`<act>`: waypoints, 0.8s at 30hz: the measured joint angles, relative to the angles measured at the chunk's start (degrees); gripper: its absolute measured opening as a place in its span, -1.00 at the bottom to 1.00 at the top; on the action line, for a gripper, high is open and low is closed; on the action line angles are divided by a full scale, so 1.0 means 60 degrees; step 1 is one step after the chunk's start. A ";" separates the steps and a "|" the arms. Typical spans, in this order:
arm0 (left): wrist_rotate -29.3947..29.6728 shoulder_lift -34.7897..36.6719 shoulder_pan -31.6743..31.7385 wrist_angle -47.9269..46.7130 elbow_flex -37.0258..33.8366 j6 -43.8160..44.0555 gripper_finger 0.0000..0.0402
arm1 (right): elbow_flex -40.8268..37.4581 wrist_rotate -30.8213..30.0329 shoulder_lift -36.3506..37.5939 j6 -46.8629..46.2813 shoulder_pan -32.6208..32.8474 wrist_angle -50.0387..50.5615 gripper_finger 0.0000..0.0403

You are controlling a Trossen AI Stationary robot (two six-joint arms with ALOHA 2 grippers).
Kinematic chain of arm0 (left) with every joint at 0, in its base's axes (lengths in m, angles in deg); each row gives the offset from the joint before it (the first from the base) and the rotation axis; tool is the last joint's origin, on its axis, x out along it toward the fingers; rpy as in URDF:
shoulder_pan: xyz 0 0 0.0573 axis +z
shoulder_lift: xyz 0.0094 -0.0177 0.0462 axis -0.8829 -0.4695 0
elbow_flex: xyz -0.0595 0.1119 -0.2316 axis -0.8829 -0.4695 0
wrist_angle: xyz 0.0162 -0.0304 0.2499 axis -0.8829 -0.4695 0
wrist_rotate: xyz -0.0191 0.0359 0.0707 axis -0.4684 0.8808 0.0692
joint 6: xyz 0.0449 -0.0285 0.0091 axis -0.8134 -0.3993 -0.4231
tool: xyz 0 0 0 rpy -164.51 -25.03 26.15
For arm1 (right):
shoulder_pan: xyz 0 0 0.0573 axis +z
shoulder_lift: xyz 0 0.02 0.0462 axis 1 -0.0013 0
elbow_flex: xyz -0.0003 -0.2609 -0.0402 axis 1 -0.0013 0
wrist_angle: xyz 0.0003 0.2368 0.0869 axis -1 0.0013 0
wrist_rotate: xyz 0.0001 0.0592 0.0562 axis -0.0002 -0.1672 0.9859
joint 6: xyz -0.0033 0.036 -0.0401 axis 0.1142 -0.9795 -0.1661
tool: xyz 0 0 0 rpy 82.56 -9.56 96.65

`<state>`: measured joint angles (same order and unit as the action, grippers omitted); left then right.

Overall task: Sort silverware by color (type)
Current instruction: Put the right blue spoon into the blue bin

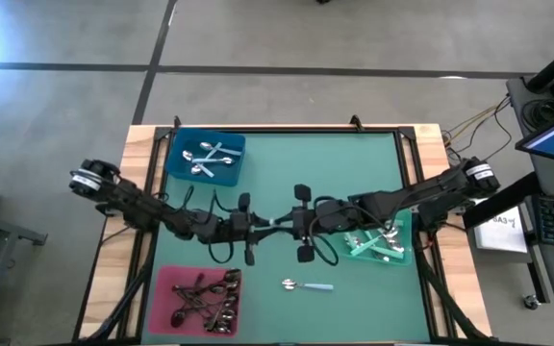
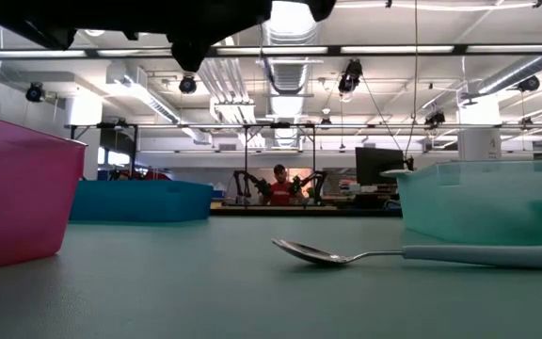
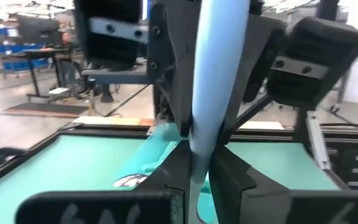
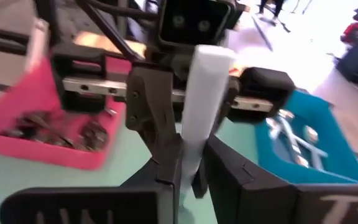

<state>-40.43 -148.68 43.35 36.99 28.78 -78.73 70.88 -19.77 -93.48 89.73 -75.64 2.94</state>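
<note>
1. The left gripper [image 3: 197,155] is over the middle of the bench [image 1: 277,163], nose to nose with the right one. Its jaws are clamped on the lower part of a light-blue-handled spoon [image 3: 213,74]. This looks like a hand-over, so the clamp should be firm and square on the handle before anything else changes.
2. The spoon is held in the air between the two arms, with its handle running straight through both sets of jaws. Neither arm should pull or twist while both hold it, or the thin handle may skew or slip out.
3. The right gripper [image 4: 191,155] has its jaws closed on the same handle. Only one side should let go, and it should then back straight away along the handle.
4. Light blue handles already lie in the blue tray at the back left, so that is the likely drop. Another light-blue-handled spoon on the bench [image 1: 306,284] lies loose near the front edge.
5. Writing: raised letters on both gripper bodies are cut off and unreadable, and no brand can be made out.
</note>
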 joint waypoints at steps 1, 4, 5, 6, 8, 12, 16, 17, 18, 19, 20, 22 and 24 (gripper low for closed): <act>0.0030 0.0017 0.0041 -0.0071 0.0000 0.0040 -0.90 | 0.0000 -0.0203 0.0079 0.0022 -0.0004 0.0189 -0.75; 0.0184 0.0118 0.0239 -0.0144 -0.0004 0.0478 -0.90 | -0.0021 -0.0818 0.0399 0.0083 0.0000 0.1073 -0.61; 0.0174 0.0193 0.0317 -0.0206 -0.0004 0.0667 -0.90 | -0.0002 -0.0938 0.0530 0.0083 0.0001 0.1262 -0.55; 0.0175 0.0232 0.0401 -0.0300 -0.0004 0.0841 -0.90 | 0.0035 -0.0995 0.0626 0.0068 0.0000 0.1581 -0.50; 0.0149 0.0283 0.0543 -0.0601 -0.0040 0.1157 -0.90 | 0.0040 -0.1033 0.0837 -0.0114 -0.0004 0.2234 -0.41; 0.0678 0.0686 0.0812 -0.1510 -0.0073 0.1585 -0.90 | -0.0037 -0.1068 0.1137 -0.0627 -0.0011 0.3125 -0.28; 0.2750 0.1856 0.1441 -0.4837 0.0071 0.2524 -0.90 | -0.0221 -0.1065 0.1124 -0.1406 -0.0079 0.3903 -0.25; 0.3217 0.2216 0.1710 -0.6046 0.0152 0.2868 -0.90 | -0.0301 -0.1066 0.1101 -0.1578 -0.0141 0.3940 -0.25; 0.3449 0.2588 0.2062 -0.7303 0.0282 0.3213 -0.90 | -0.0387 -0.1067 0.1090 -0.1684 -0.0185 0.3946 -0.26; 0.3551 0.2948 0.2445 -0.8541 0.0397 0.3540 -0.90 | -0.0501 -0.1067 0.1089 -0.1830 -0.0228 0.4007 -0.27; 0.3583 0.3241 0.2864 -0.9639 0.0486 0.3793 -0.89 | -0.0627 -0.1073 0.1082 -0.1960 -0.0291 0.4044 -0.28; 0.3591 0.3637 0.3795 -1.1261 0.0575 0.3963 -0.86 | -0.0868 -0.1072 0.1059 -0.2193 -0.0424 0.3953 -0.30; 0.3473 0.3825 0.4789 -1.2362 0.0560 0.4063 -0.85 | -0.1136 -0.1075 0.1015 -0.2525 -0.0577 0.3991 -0.33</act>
<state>-19.59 -125.73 72.08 -37.18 32.14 -54.35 64.07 -26.22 -87.38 74.58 -79.10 26.89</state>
